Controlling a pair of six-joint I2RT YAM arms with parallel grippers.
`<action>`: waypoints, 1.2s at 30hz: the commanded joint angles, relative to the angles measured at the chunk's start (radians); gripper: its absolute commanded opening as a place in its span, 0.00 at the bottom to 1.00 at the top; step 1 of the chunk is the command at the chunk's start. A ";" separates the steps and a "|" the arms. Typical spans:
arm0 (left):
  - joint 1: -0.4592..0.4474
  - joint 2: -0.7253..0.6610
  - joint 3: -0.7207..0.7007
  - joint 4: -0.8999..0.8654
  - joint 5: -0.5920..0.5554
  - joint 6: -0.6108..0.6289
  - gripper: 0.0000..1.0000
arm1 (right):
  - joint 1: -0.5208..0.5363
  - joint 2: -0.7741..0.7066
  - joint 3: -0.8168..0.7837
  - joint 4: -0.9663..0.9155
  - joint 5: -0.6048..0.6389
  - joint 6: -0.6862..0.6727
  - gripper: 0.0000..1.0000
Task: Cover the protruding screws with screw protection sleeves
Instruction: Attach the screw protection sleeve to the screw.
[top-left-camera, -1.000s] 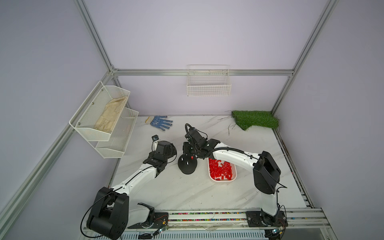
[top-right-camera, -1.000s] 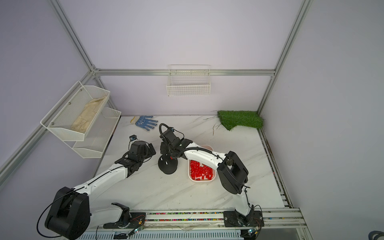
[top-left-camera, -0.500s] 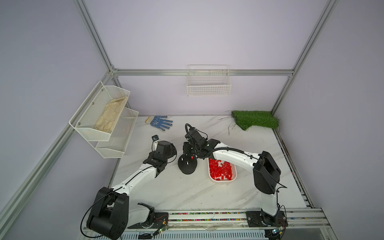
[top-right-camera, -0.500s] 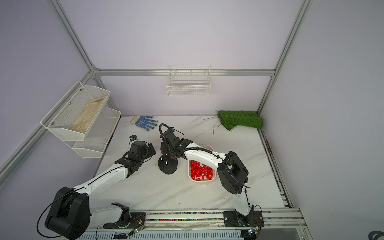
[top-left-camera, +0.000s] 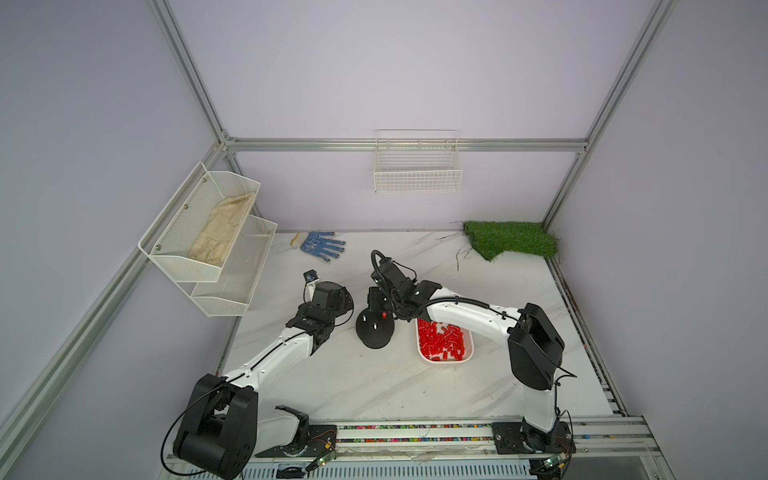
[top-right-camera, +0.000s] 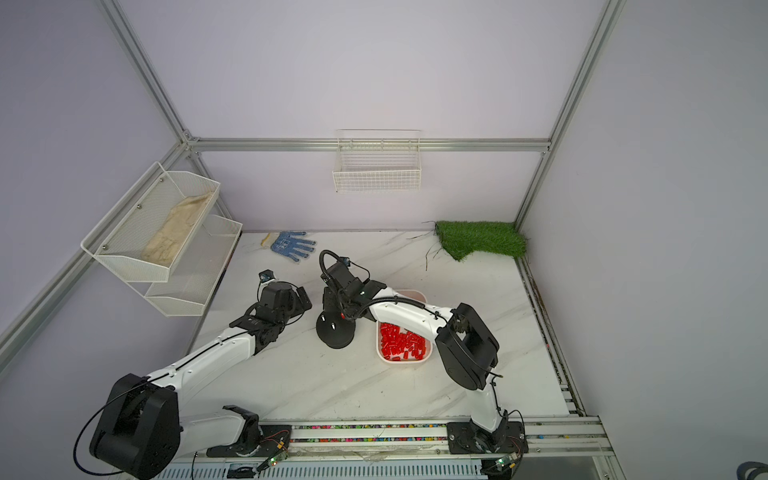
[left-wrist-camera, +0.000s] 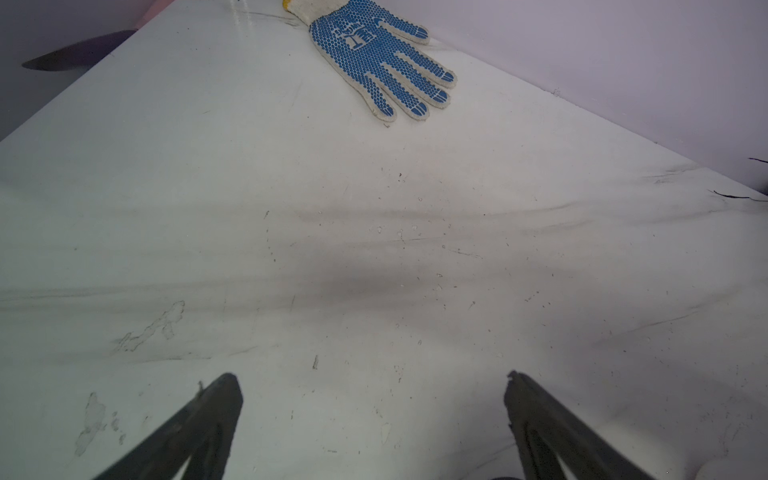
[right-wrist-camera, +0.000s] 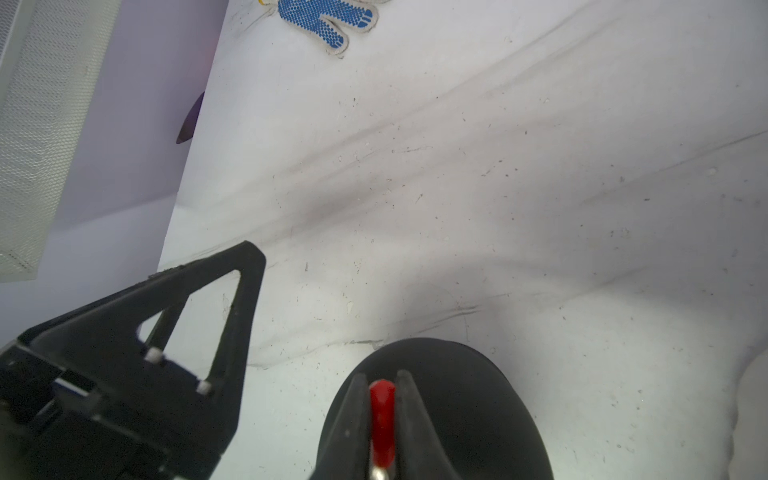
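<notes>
A: Far left: what did we find at the left gripper (left-wrist-camera: 372, 381)?

B: Jaws spread wide with nothing between them, over bare table (left-wrist-camera: 374, 249). In both top views it stood just left of the black domed base (top-left-camera: 374, 336), apart from it.

A: And on the base itself?

B: Two protruding screws (top-left-camera: 364, 318) showed bare and upright on the dome's left and near side. The rest we could not make out beneath the right arm (top-left-camera: 465, 316).

A: The right gripper (right-wrist-camera: 381, 384)?

B: Closed narrowly on one red screw protection sleeve (right-wrist-camera: 382, 415), over the dome's right part. The sleeve's long axis ran along the fingers, rounded closed end toward the fingertips. A silvery speck sat at its opposite end; we could not tell whether that was a stud entering.

A: What did the coming move turn on?

B: In our judgement, on keeping that axis in line with an upright stud beneath it. The right arm was the nearer, and the loaded one; the bare studs lay left of the held sleeve. Spare sleeves (top-left-camera: 441, 340) lay heaped in the white tray (top-left-camera: 471, 347), just right of the base.
</notes>
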 joint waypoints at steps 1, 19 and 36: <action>-0.004 -0.003 0.022 0.020 -0.005 -0.010 1.00 | 0.009 -0.046 0.000 0.018 0.019 0.008 0.15; -0.004 -0.008 0.017 0.023 -0.007 -0.013 1.00 | 0.013 -0.036 0.003 0.011 0.027 0.006 0.15; -0.005 -0.011 0.009 0.026 -0.007 -0.015 1.00 | 0.016 -0.042 -0.022 0.017 0.017 0.016 0.15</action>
